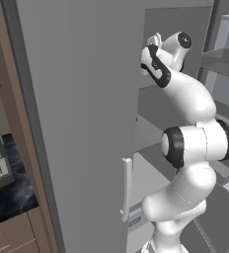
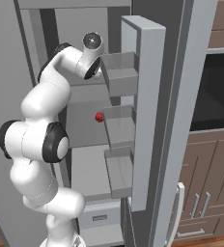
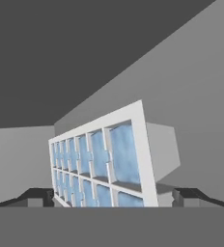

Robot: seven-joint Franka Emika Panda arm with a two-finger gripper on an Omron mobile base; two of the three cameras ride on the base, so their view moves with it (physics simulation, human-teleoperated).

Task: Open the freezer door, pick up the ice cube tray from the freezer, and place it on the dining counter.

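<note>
The freezer door (image 2: 147, 96) stands swung open, its inner shelf bins (image 2: 119, 72) facing the compartment; the same bins (image 1: 225, 54) appear at the right of the left base view. My arm reaches into the upper freezer compartment. In the hand view the ice cube tray (image 3: 99, 159), pale blue-white with a grid of square cells, lies close ahead on the grey shelf and looks tilted there. My gripper (image 3: 111, 198) is open, with one fingertip (image 3: 36, 195) on either side of the tray's near end. I cannot tell whether they touch it. The dining counter is out of view.
The plain grey twin door (image 1: 82, 123) with its pale handle (image 1: 127, 188) stays shut to the arm's left. A small red object (image 2: 99, 116) sits on a lower shelf. A black marble worktop (image 1: 10, 195) lies far left; a dark oven (image 2: 215, 91) and brown cabinets (image 2: 205, 198) stand right.
</note>
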